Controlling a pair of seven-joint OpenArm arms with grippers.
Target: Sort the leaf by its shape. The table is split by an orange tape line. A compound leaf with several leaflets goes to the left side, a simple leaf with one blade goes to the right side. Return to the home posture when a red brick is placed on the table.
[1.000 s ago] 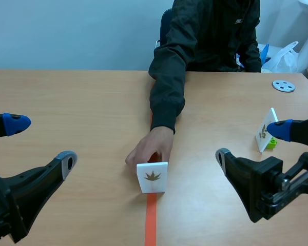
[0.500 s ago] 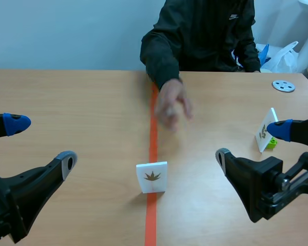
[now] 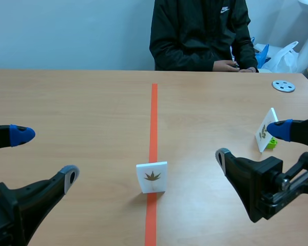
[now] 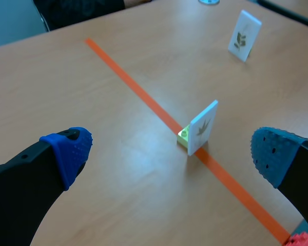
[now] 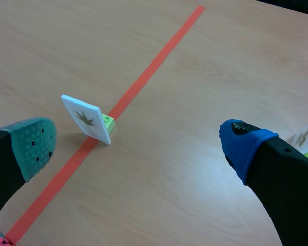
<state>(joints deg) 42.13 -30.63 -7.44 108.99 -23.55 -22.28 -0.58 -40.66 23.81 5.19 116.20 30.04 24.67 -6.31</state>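
Leaf card (image 3: 152, 177): white, brown lobed leaf printed on it, upright on green brick (image 4: 184, 136), astride orange tape line (image 3: 154, 118), near-centre of tabletop (image 3: 82, 102). Left hand (image 3: 43, 154), right hand (image 3: 250, 142): fingers spread wide, gripping nothing, low by near edge, well apart from card, open wood between. Second card (image 3: 265, 130): right side, near right hand's far fingertip. Grey disc (image 3: 283, 85): far right. Person (image 3: 200, 36) at far edge; small white jacket logo, unreadable.

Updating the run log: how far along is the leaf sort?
Looks done: one leaf card stands on the right side. In hand: nothing; left gripper and right gripper are open, empty. Left: the centre card on the tape line is untouched, not yet sorted.
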